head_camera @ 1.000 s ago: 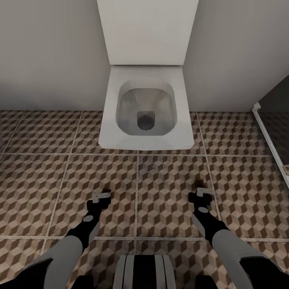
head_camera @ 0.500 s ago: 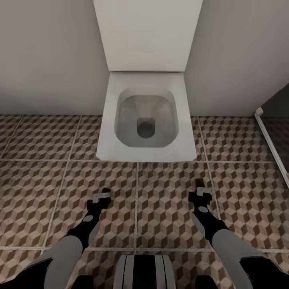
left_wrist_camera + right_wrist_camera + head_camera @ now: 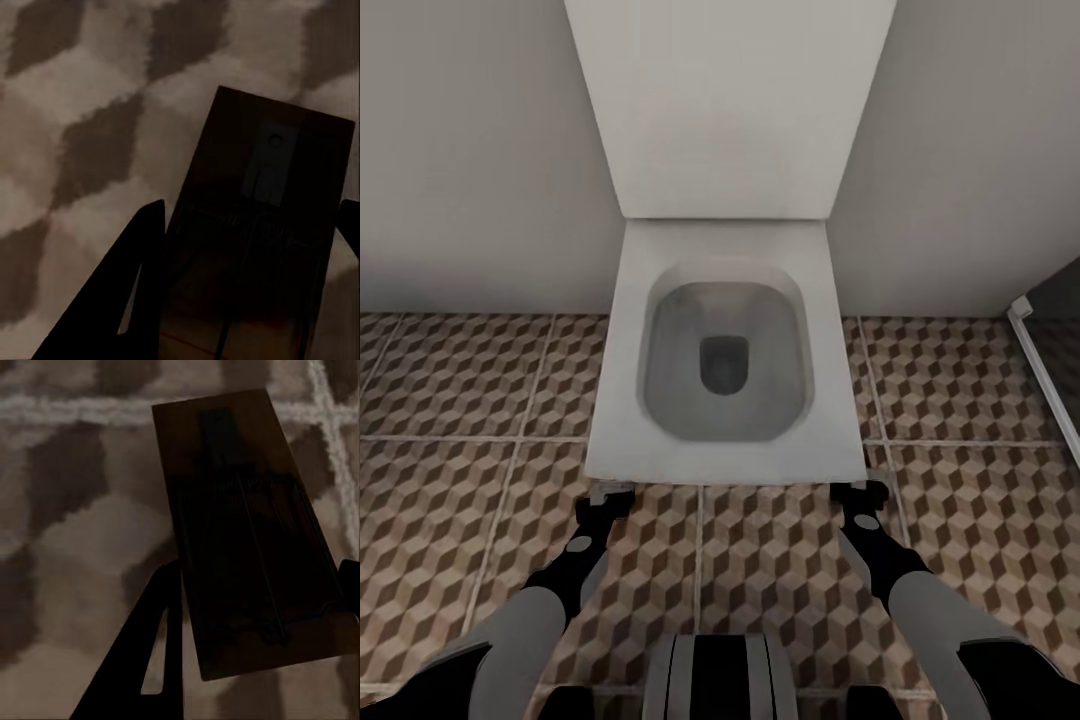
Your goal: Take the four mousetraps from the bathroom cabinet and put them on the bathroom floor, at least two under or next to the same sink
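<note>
Closer now, the toilet (image 3: pixel 725 370) fills mid-frame, its rim reaching both grippers. Left gripper (image 3: pixel 247 247) clamps a mousetrap (image 3: pixel 259 240), right gripper (image 3: pixel 259 600) another mousetrap (image 3: pixel 247 532); both boards run lengthwise beyond the fingers, above the floor (image 3: pixel 460 400).

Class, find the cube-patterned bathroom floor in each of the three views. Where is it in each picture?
Head view: bathroom floor across the lower half, around the toilet.
Left wrist view: bathroom floor behind the mousetrap.
Right wrist view: bathroom floor behind the other mousetrap.
Shared landmark: the brown-and-cream cube print.
</note>
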{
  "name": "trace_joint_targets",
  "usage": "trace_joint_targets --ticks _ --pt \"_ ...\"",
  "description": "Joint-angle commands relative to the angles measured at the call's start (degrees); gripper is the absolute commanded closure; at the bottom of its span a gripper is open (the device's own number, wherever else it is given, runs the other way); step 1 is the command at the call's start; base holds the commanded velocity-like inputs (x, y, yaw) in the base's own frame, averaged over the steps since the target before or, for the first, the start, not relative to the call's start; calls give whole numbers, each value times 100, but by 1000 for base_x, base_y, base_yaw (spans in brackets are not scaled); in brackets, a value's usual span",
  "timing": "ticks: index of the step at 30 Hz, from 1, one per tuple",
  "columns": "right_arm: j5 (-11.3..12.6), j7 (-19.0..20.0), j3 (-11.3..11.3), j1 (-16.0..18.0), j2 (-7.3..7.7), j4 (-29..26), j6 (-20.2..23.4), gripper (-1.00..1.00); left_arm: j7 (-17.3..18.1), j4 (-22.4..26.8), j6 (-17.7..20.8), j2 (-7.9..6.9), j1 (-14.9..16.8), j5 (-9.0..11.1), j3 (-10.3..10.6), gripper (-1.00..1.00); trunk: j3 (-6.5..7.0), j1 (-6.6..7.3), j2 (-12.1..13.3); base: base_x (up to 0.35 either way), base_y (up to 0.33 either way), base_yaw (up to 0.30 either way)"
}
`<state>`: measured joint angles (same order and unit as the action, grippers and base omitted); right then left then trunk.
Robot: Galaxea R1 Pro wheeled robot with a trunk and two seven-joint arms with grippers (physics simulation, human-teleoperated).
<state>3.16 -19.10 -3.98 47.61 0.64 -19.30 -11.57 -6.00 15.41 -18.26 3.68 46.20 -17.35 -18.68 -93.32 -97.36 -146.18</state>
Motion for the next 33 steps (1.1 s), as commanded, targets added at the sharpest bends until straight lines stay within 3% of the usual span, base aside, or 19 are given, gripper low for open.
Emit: trace_joint_targets --ticks 1,22,33 --pt "41 -24 -42 3 5 8 -21 100 -31 -3 -19 3 3 -67 -25 100 -3 -1 -1 166 0 0" --pt "44 -24 -50 3 8 75 -21 100 -32 5 -29 -9 3 -60 -24 100 -3 -1 -1 26 0 0" --pt "44 -24 -50 3 12 75 -21 100 -30 5 -32 -16 3 -51 -22 100 -3 -1 -1 265 0 0"
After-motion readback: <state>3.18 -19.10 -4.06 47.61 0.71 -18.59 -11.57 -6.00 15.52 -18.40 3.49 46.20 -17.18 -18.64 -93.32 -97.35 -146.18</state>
